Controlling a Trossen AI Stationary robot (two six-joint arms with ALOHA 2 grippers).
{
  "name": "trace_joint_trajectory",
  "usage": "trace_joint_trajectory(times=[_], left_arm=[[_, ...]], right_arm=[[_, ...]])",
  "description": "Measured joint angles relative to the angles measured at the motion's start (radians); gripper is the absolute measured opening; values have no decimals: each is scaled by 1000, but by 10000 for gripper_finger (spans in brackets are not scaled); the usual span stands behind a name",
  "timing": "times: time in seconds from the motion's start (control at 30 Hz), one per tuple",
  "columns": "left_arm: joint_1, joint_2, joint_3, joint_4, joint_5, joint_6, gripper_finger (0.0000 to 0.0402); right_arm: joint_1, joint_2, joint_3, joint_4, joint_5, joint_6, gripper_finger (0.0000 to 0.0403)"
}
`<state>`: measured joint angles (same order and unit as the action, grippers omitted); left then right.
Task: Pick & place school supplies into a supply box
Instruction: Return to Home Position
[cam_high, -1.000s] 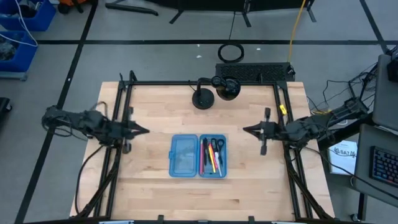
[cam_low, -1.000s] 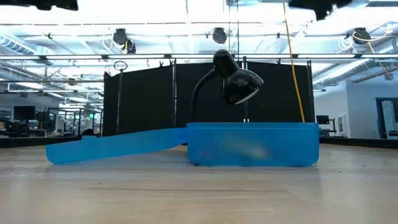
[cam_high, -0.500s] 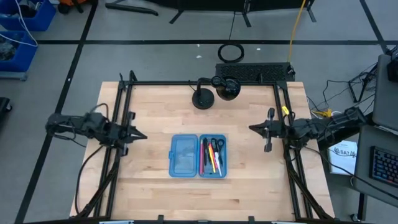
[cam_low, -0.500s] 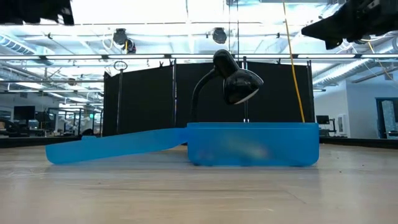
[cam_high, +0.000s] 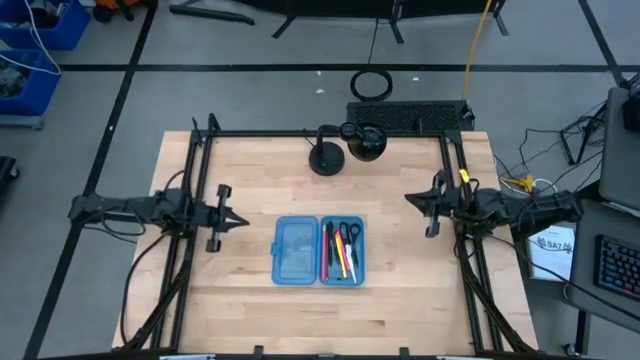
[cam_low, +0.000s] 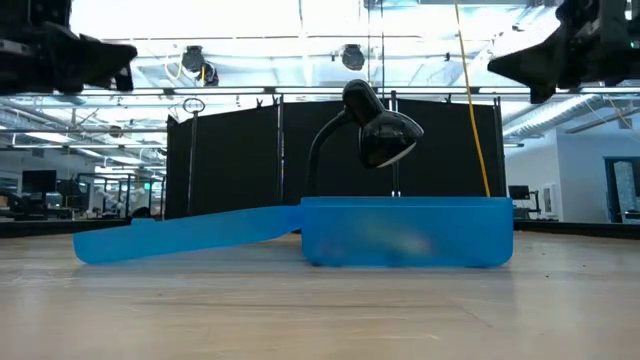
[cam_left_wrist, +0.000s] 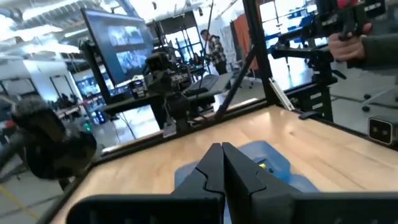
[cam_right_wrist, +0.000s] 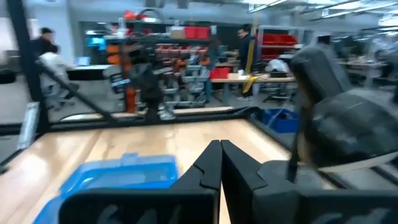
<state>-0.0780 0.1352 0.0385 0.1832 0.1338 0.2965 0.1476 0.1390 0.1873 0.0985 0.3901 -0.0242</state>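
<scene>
Since 1 second ago the right claw (cam_high: 410, 197) has backed away from the supply box (cam_high: 296, 250), and both arms have sunk into the low view's upper corners. The left claw (cam_high: 240, 221) hangs off the box's opposite side. Both claws are pinched together and carry nothing. The box lies open on the tabletop (cam_high: 400, 300), with the pens and pencils (cam_high: 340, 252) in the half nearer the right claw. I judge packing finished, with only parking left.
</scene>
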Motion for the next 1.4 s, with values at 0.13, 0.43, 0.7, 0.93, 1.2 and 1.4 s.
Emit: trace_joint_trajectory(times=[0.13,0.43,0.7,0.93,1.2,1.4], left_arm=[[56,2,-29,-5,64,-58,1],[77,-3,-29,-25,123,-66,0],[47,-19,-29,-141,-9,-73,0],[-13,-83,-28,-158,-64,7,0],[-17,-117,-27,-163,-90,34,0],[-17,-116,-26,-164,-181,-66,13]], right_arm=[[-47,-39,-66,-1,-103,32,0],[-75,-82,-168,27,-132,70,0],[-75,-118,-169,48,-131,11,0],[-75,-138,-170,35,-130,-25,0],[-74,-138,-171,50,-132,-3,0],[-74,-138,-172,49,-131,-31,0]])
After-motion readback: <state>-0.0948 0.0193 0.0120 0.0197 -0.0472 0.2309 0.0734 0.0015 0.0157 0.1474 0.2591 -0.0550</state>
